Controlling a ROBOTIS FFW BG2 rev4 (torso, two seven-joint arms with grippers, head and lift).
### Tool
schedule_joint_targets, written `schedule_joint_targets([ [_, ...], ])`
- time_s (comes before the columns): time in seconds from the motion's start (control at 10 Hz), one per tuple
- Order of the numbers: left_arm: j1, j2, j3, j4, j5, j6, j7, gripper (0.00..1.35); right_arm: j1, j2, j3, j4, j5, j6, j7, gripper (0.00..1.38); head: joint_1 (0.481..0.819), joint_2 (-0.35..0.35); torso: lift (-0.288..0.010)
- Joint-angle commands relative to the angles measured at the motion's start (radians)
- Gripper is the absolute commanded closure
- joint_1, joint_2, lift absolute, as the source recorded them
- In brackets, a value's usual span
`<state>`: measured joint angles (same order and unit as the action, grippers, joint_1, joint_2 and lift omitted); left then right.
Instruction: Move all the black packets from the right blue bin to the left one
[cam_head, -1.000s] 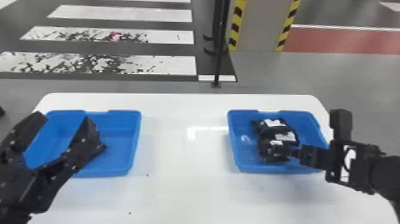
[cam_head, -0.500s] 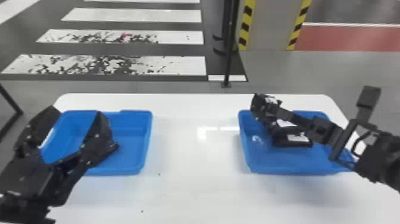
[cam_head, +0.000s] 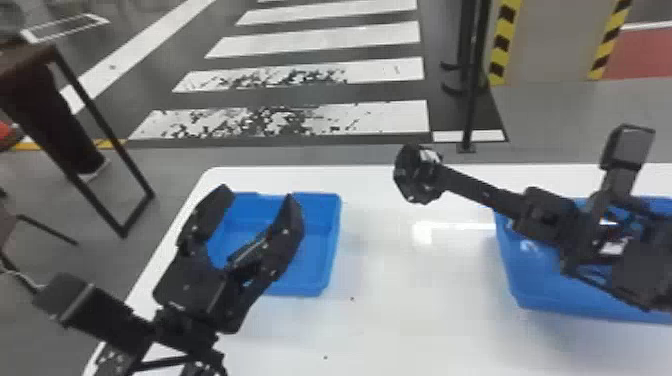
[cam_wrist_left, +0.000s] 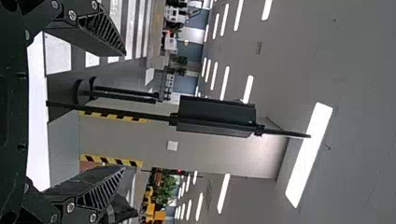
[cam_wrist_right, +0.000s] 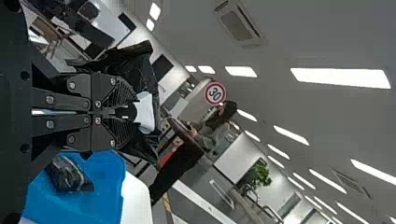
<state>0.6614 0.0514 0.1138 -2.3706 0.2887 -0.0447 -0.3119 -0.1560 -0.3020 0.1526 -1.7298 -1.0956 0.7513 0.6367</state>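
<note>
Leftward from over the right blue bin (cam_head: 537, 280), my right claw (cam_head: 439, 175) has swung a black packet (cam_head: 415, 172), clenched between its fingers, out above the white table (cam_head: 400, 320). Left of that claw and nearer me is the left blue bin (cam_head: 327, 250); the left claw (cam_head: 257, 196), spread and empty, hides part of it. I should ease that one aside, grip firmly, centre the packet inside the rim, lower, then release.

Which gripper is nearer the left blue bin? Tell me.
Left. In the head view, the left gripper overlaps the left blue bin; the right gripper, holding a black packet, is between it and the right bin.
</note>
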Motion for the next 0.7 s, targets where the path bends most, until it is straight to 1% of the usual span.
schedule_joint_targets([
  [0.0, -0.011, 0.011, -0.028, -0.009, 0.010, 0.025, -0.004, 0.18, -0.023, -0.005, 0.065, 0.006, -0.017, -0.008, 0.000, 1.14, 0.675, 0.230, -0.140],
  [0.2, -0.033, 0.033, -0.074, -0.014, 0.032, 0.084, -0.016, 0.18, -0.045, -0.006, 0.119, 0.008, -0.035, -0.020, -0.002, 1.14, 0.678, 0.248, -0.140],
  [0.4, -0.045, 0.038, -0.086, -0.014, 0.038, 0.121, -0.026, 0.18, -0.060, -0.009, 0.174, 0.011, -0.057, -0.022, -0.005, 1.14, 0.683, 0.245, -0.140],
  [0.6, -0.048, 0.041, -0.090, -0.014, 0.038, 0.128, -0.027, 0.18, -0.065, -0.009, 0.220, 0.008, -0.087, -0.030, -0.009, 1.14, 0.693, 0.261, -0.140],
])
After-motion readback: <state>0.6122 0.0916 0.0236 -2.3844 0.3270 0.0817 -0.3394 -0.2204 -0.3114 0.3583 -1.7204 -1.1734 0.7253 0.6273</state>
